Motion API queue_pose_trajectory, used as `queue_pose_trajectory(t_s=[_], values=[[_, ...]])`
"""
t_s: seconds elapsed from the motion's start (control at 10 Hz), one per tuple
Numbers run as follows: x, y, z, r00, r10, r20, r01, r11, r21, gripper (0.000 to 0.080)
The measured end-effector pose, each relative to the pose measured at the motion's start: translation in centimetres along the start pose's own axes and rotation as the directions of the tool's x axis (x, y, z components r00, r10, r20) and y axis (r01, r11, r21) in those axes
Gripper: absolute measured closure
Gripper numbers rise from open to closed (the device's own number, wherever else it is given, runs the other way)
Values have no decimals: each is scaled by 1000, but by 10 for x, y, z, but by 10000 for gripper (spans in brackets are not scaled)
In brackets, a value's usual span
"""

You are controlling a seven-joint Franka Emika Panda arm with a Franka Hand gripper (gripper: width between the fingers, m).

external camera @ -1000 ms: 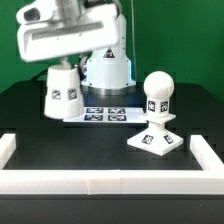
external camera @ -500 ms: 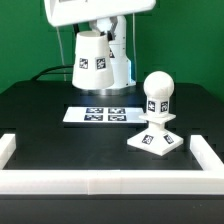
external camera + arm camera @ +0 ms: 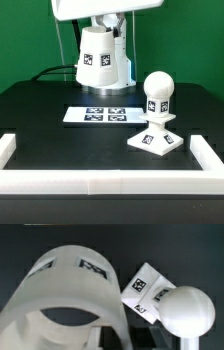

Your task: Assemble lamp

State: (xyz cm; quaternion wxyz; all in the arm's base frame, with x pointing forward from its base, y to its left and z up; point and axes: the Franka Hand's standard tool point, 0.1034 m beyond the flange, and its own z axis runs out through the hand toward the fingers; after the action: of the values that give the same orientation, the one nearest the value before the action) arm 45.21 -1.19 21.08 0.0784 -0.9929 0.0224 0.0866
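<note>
Above the black bench (image 3: 40, 120), well clear of its surface, the shade (image 3: 99, 60) hung in the air under my arm, wide end down and upright as far as I could judge. My hand showed at the top of the exterior view, its fingers closed on the shade's narrow top. Toward the exterior view's right, the bulb (image 3: 158, 93) stood on its stem, already seated in the square base (image 3: 154, 140), which rested flat on the bench. The marker board (image 3: 98, 115) lay between them, nearer the arm. From the wrist view, the shade (image 3: 70, 303) filled most of the picture with the bulb (image 3: 187, 308) and base (image 3: 148, 286) beside it. I judged this to be the carry stage: the shade had next to travel across, centre over the bulb and come straight down. No brand or words were legible, only black-and-white tags on every part
</note>
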Motion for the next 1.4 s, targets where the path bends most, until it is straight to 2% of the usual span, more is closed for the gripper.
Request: queue_pose_trajectory(t_s=[0.1, 0.6, 0.8, 1.0, 1.4], values=[[1, -6, -3, 1000, -8, -6, 8, 1000, 2, 754], [31, -71, -46, 996, -12, -88, 11, 1000, -4, 754], [35, -91, -42, 996, 0, -86, 0, 1000, -6, 754], [37, -107, -31, 997, 13, -81, -14, 1000, -13, 754], [36, -116, 3, 996, 22, -82, -24, 999, -25, 754]])
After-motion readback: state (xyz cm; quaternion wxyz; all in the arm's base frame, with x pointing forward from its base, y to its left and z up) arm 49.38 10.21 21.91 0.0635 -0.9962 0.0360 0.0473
